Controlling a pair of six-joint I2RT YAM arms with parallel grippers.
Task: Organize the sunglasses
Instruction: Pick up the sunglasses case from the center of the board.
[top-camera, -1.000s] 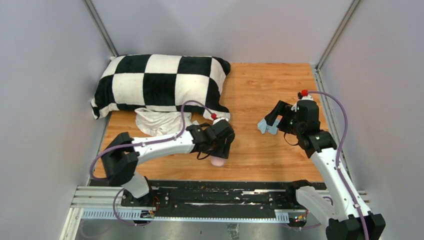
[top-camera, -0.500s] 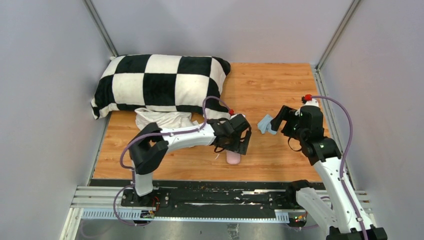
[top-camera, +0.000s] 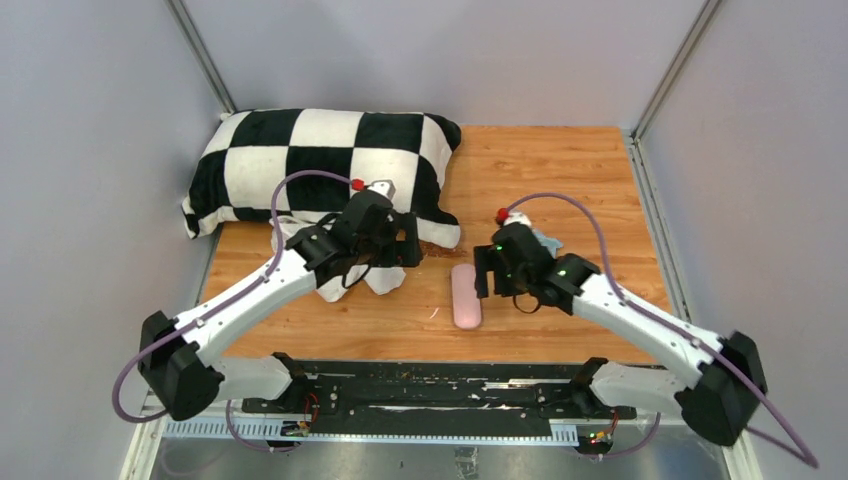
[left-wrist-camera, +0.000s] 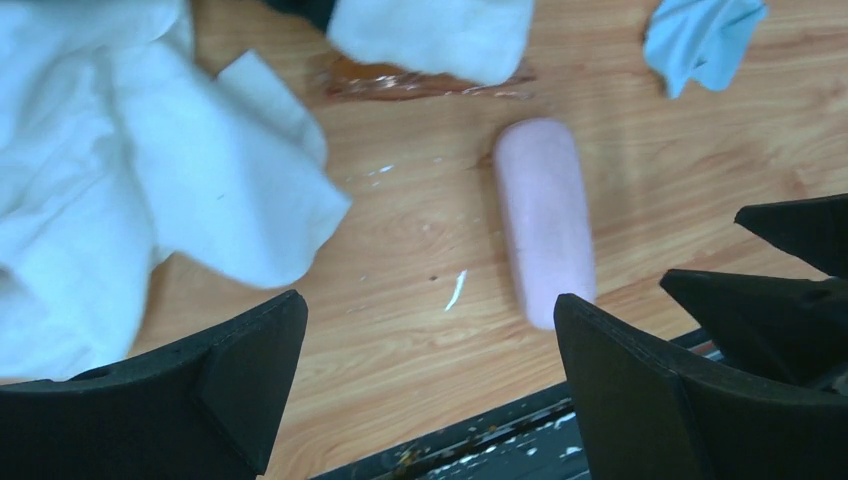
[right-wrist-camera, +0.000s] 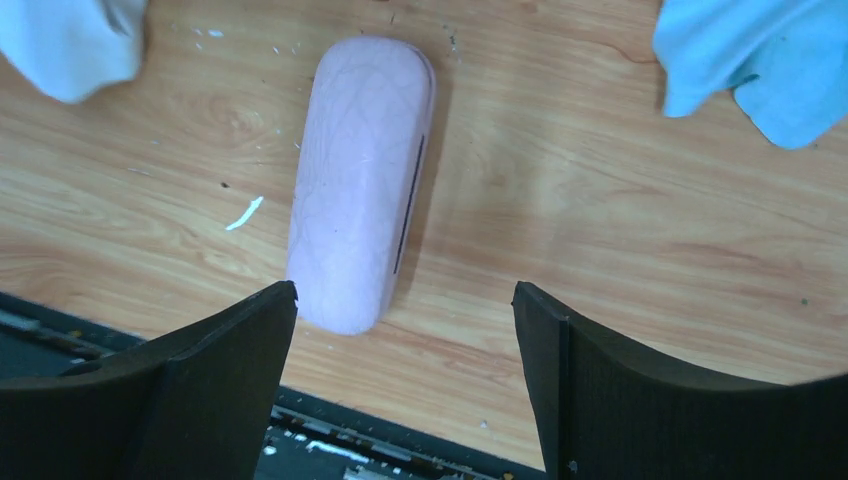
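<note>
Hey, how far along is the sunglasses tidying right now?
Likely done: the pink case lies shut on the table; no sunglasses show, so they may be inside. In hand: nothing, left gripper and right gripper both open, empty. Left: maybe the blue cloth, loose nearby.

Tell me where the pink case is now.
Top view: the pink case lies on the table by its near edge, left of the right pincer.

Both arms stretch forward with elbows bent, forearms angling inward toward each other. The left gripper (left-wrist-camera: 425, 310) points rightward, jaws spread wide and empty. The right gripper (right-wrist-camera: 405, 290) tilts downward, jaws wide apart, holding nothing.
</note>
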